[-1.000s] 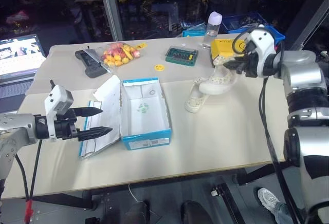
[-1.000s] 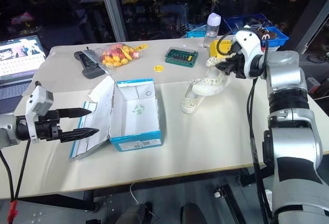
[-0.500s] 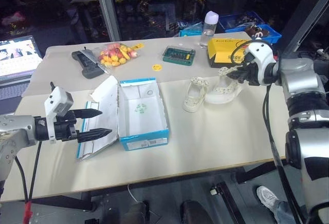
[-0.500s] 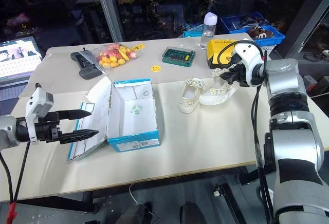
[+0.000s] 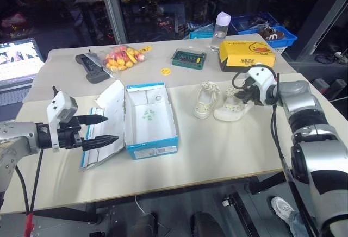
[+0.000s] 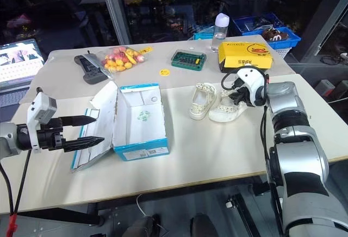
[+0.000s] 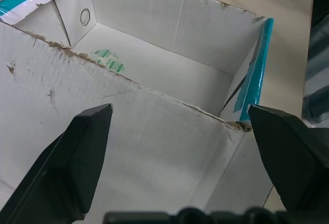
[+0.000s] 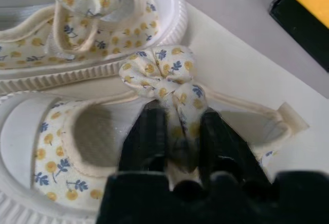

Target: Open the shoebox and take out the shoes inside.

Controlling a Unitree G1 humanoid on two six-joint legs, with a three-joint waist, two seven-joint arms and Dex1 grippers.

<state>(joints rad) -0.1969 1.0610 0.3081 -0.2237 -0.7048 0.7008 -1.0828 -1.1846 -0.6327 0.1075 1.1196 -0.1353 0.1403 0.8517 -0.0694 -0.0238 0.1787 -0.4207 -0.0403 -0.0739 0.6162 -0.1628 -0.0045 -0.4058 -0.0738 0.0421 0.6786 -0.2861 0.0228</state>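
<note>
shoes (image 5: pixel 220 102) right of shoebox (image 5: pixel 150 118)

Second shoe (image 5: pixel 230 106) now down on table (image 5: pixel 228 139), beside first.

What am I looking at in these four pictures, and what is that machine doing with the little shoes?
It is a humanoid robot with two arms, each ending in a two-fingered gripper. Two pictures come from cameras in its head, looking down over a table. The other two come from cameras on its wrists, looking along the fingers.

On the table lies the shoebox, blue, open and empty, with its lid folded out. The left gripper hangs open beside that lid. Both shoes stand on the table, out of the box. The right gripper has its fingers around a flowered bow on one shoe.

Farther back lie a yellow box, a bottle, a green case and a bag of toy fruit.
</note>
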